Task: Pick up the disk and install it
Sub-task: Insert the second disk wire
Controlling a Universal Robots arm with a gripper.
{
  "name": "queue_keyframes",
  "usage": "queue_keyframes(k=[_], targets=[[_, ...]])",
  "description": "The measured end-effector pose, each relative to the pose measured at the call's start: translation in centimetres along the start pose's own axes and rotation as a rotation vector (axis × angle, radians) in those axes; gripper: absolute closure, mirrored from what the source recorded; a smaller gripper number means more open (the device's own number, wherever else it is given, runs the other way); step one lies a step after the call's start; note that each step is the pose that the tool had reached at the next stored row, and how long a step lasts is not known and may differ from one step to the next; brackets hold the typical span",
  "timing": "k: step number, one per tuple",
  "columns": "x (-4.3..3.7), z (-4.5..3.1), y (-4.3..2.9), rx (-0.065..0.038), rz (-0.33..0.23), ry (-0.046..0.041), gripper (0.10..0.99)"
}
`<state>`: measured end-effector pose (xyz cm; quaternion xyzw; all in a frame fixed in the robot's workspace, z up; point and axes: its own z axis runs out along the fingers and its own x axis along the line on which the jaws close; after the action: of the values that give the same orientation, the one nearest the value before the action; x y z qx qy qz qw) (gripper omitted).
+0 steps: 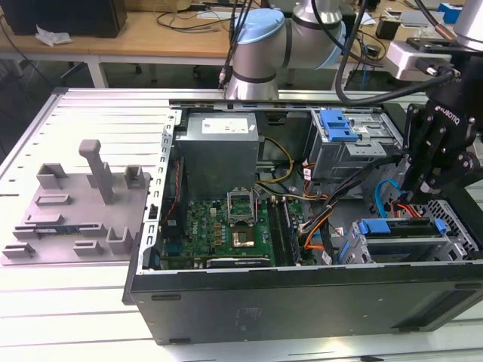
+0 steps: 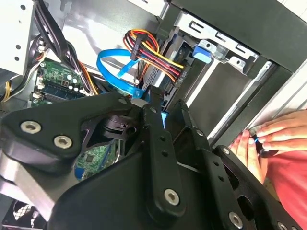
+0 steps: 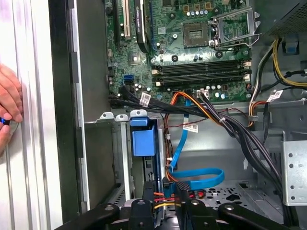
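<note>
**Cables crowded the drive bay**

The gripper (image 1: 417, 190) hung over the bay, its fingers part open with nothing visibly between them. The disk (image 1: 400, 228) sat slotted in its cage near the case front. The blue cable (image 3: 192, 177) could snag; a person's hand (image 2: 268, 139) rested nearby.

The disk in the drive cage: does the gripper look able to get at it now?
Probably yes. The gripper hangs close above the disk, and the drive cage is open on top; the blue cable nearby may brush it.
</note>
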<state>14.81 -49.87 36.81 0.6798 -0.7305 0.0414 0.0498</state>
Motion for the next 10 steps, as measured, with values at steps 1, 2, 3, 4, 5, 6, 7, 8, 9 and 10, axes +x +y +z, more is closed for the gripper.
queue_keyframes(k=[1, 2, 3, 4, 5, 6, 7, 8, 9, 10], targets=[[0.0, 0.08, 0.0, 0.0, 0.0, -0.003, 0.769], [0.02, 0.15, 0.0, -0.001, 0.0, -0.007, 0.769], [0.06, 0.22, -0.01, -0.001, 0.0, -0.0115, 0.769], [0.09, 0.27, -0.01, -0.001, 0.0, -0.0161, 0.769], [0.13, 0.31, -0.01, -0.001, 0.0, -0.0199, 0.769], [0.16, 0.34, -0.02, -0.002, 0.0, -0.0232, 0.769], [0.19, 0.37, -0.02, -0.002, 0.0, -0.0264, 0.78], [0.24, 0.41, -0.03, -0.002, 0.0, -0.0305, 0.78], [0.28, 0.44, -0.03, -0.002, -0.001, -0.0336, 0.78], [0.38, 0.5, -0.05, -0.003, -0.001, -0.0406, 0.859]])
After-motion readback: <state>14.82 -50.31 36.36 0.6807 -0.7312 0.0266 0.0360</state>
